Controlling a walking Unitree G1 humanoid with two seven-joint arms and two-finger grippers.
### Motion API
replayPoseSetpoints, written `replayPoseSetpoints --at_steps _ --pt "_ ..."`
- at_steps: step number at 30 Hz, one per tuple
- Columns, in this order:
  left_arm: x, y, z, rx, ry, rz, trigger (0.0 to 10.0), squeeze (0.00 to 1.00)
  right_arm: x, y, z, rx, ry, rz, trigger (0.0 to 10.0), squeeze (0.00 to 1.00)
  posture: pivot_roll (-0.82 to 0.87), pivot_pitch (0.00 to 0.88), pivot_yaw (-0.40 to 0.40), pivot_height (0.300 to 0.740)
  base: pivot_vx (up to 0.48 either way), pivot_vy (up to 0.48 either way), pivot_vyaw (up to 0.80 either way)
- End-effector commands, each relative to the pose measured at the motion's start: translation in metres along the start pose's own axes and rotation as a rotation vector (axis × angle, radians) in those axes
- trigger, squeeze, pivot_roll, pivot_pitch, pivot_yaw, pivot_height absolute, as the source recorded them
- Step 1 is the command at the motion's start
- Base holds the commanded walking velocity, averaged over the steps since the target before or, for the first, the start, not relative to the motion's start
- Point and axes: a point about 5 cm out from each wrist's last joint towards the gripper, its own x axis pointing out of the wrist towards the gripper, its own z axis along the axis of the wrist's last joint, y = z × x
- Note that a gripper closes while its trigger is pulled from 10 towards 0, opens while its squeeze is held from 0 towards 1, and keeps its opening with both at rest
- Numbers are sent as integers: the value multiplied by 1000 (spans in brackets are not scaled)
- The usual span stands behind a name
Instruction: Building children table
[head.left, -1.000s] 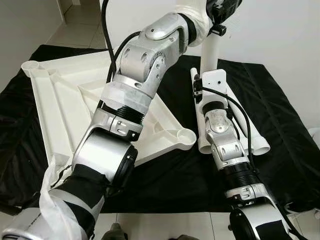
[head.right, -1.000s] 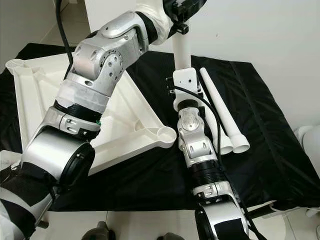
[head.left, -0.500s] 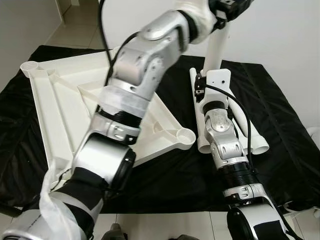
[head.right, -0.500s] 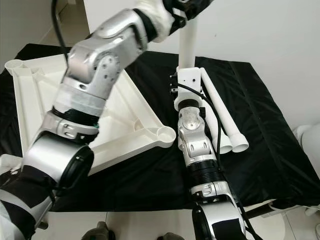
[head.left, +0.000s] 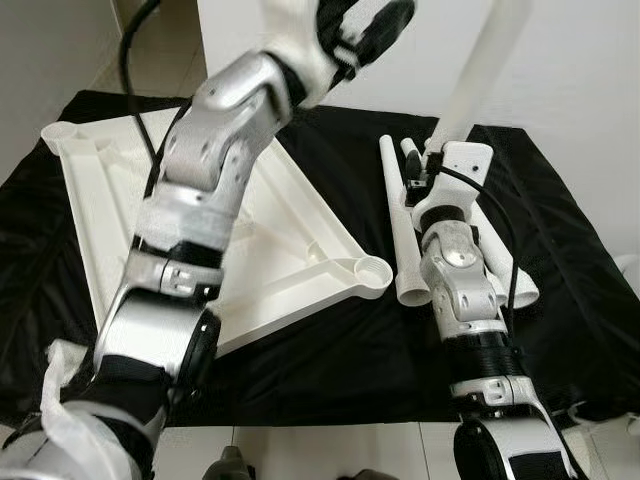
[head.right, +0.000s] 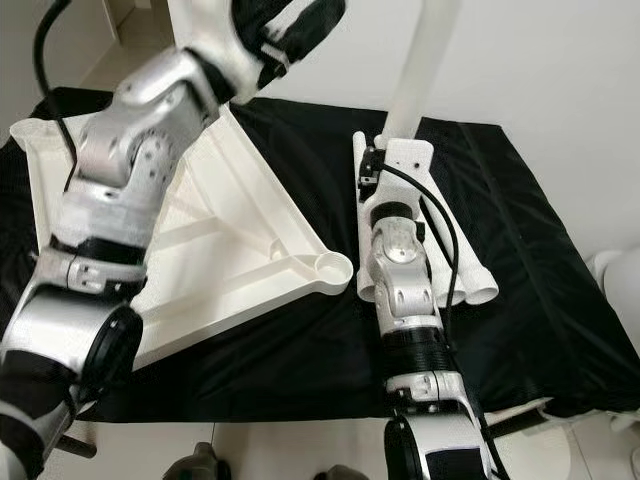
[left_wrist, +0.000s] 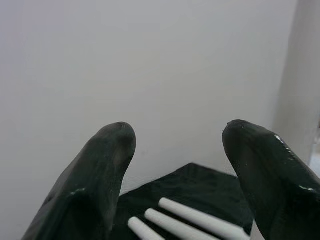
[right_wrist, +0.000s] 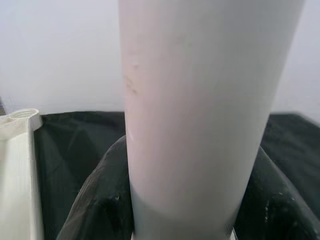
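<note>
The white tabletop (head.left: 110, 210) lies upside down on the black cloth, with a round leg socket (head.left: 372, 270) at its near corner. My right gripper (right_wrist: 185, 195) is shut on a white table leg (head.left: 487, 68), which rises from the wrist and leans up to the right. Both black fingers (right_wrist: 97, 200) press against the tube. My left arm is raised high over the tabletop. Its gripper (left_wrist: 180, 135) is open with nothing between the fingers and faces the white wall.
Loose white legs lie on the black cloth (head.left: 330, 350): one long leg (head.left: 392, 215) beside the tabletop, others (head.right: 478, 288) under my right forearm. A white wall stands behind the table. The cloth's front edge is near me, pale floor below.
My left gripper has let go of the leg's top and swung left. The leg in my right gripper has tilted from upright to leaning right.
</note>
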Motion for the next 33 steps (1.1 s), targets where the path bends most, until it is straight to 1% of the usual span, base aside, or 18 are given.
replayPoseSetpoints --at_steps 1,4,6,8,10,11,16,17,19,22,23,25,26,27,28,29,30,33 --pt "2 -11 7 49 -31 -119 10000 0 -1 -4 2 26 -3 -10 10000 0 60 0 -52 740 0 0 0" --pt "-12 -6 -9 28 32 -157 10000 0 -8 -9 -4 42 17 -6 10000 0 60 0 -53 740 0 0 0" --pt "-12 -6 -9 28 32 -157 10000 0 -8 -9 -4 42 17 -6 10000 0 60 0 -53 740 0 0 0" --pt "-20 -5 -14 42 38 -190 10000 0 -12 -9 -8 39 27 4 10000 0 60 0 -54 740 0 0 0" --pt "-23 -4 -17 53 43 -203 10000 0 -13 -9 -9 36 31 14 10000 0 60 0 -54 740 0 0 0" --pt "-31 -5 -22 62 66 -244 10000 0 -17 -7 -12 28 38 52 10000 0 64 0 -56 740 0 0 0" --pt "-39 -7 -27 68 92 -289 10000 0 -22 -4 -14 18 45 96 10000 0 64 0 -56 740 0 0 0" --pt "-45 -11 -32 74 116 -330 10000 0 -24 -1 -15 18 48 132 10000 0 67 0 -57 740 0 0 0" --pt "-45 -11 -32 74 116 -330 10000 0 -24 -1 -15 18 48 132 10000 0 67 0 -57 740 0 0 0" --pt "-64 -28 -48 47 178 -441 10000 0 -31 11 -15 11 34 237 10000 0 69 0 -53 740 0 0 0" --pt "-64 -28 -48 47 178 -441 10000 0 -31 11 -15 11 34 237 10000 0 69 0 -53 740 0 0 0" --pt "-70 -25 -58 -2 207 -393 10000 0 -34 14 -16 -5 36 265 10000 0 70 0 -52 740 0 0 0" --pt "-70 -25 -58 -2 207 -393 10000 0 -34 14 -16 -5 36 265 10000 0 70 0 -52 740 0 0 0" --pt "-71 -21 -62 -25 219 -347 10000 0 -34 15 -17 -12 37 267 10000 0 69 0 -50 740 0 0 0" --pt "-71 -21 -62 -25 219 -347 10000 0 -34 15 -17 -12 37 267 10000 0 69 0 -50 740 0 0 0" --pt "-73 -16 -67 -43 237 -306 10000 0 -35 14 -17 -14 39 268 10000 0 69 0 -50 740 0 0 0" --pt "-74 -12 -73 -46 260 -273 10000 0 -35 14 -17 -12 39 268 10000 0 69 0 -50 740 0 0 0" --pt "-81 -11 -81 -44 295 -259 10000 0 -35 14 -17 -10 40 269 10000 0 70 0 -51 740 0 0 0"
